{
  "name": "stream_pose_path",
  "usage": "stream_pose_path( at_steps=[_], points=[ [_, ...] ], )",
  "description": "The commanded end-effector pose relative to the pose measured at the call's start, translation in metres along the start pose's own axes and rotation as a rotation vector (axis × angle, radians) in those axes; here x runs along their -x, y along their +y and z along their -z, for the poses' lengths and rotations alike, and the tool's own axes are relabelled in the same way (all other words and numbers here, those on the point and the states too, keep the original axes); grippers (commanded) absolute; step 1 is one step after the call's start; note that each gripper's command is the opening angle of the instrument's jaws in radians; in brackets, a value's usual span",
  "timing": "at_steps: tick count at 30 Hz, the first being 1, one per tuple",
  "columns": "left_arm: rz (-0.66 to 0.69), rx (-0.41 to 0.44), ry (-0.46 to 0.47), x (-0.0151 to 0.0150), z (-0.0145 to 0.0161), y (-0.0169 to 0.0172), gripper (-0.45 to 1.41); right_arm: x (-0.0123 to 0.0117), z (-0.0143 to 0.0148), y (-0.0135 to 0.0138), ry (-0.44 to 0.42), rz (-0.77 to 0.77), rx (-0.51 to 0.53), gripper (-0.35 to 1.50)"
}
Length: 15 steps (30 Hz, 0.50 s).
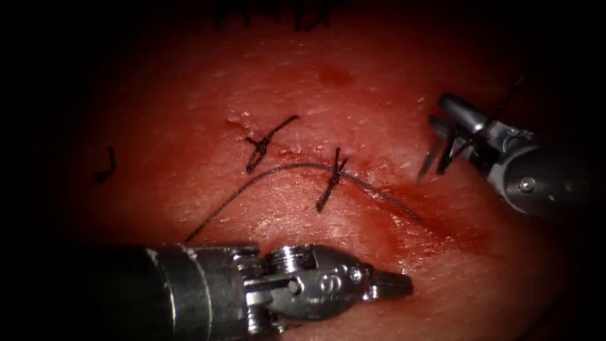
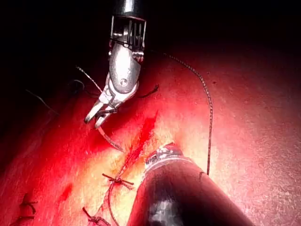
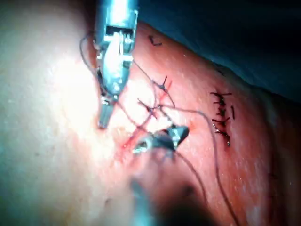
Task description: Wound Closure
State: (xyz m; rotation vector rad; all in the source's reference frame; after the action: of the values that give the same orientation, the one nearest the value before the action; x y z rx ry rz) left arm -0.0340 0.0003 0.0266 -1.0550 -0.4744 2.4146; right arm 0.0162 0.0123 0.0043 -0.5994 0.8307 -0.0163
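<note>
Far left on the tissue: a stray cut end of thread, lying loose, well apart from everything else.

Down low, coming in from the left: left tool, jaws pinched together, nothing between them as far as can be seen. Hovering just on the near side of the cut, tip pointing right. Same story in the right wrist view: closed and empty.

Next over, first stitch, knotted across the cut with short tails sticking out. Just right of it, second stitch, also tied across the cut.

Then the thread: starts behind the left tool's shaft, arcs up past the second stitch, then runs down to the right along the cut towards the red fluid. Can't tell whether that far end goes into the tissue. Also seen in the left wrist view as a long loose curve.

Far right: right tool, right of the cut, jaws narrow and looking clamped on the needle near one end. Needle tip reaching down to the tissue close by the cut; can't tell if actually in. Another bit of thread crossing over the right tool's wrist.
</note>
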Motion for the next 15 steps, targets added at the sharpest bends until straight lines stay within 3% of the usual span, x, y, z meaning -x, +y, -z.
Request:
stream_pose_path(
  at_steps=[1,15],
  points=[
    [-0.001,0.004,0.002,0.0000,-0.0005,0.0000,-0.45,-0.0001,-0.0005,-0.0005,0.003,0.004,0.004,-0.35],
    [0.014,-0.020,0.018,-0.0013,0.0001,-0.0010,-0.45,0.0004,-0.0007,0.0001,0.005,0.013,0.022,-0.35]
  ],
)
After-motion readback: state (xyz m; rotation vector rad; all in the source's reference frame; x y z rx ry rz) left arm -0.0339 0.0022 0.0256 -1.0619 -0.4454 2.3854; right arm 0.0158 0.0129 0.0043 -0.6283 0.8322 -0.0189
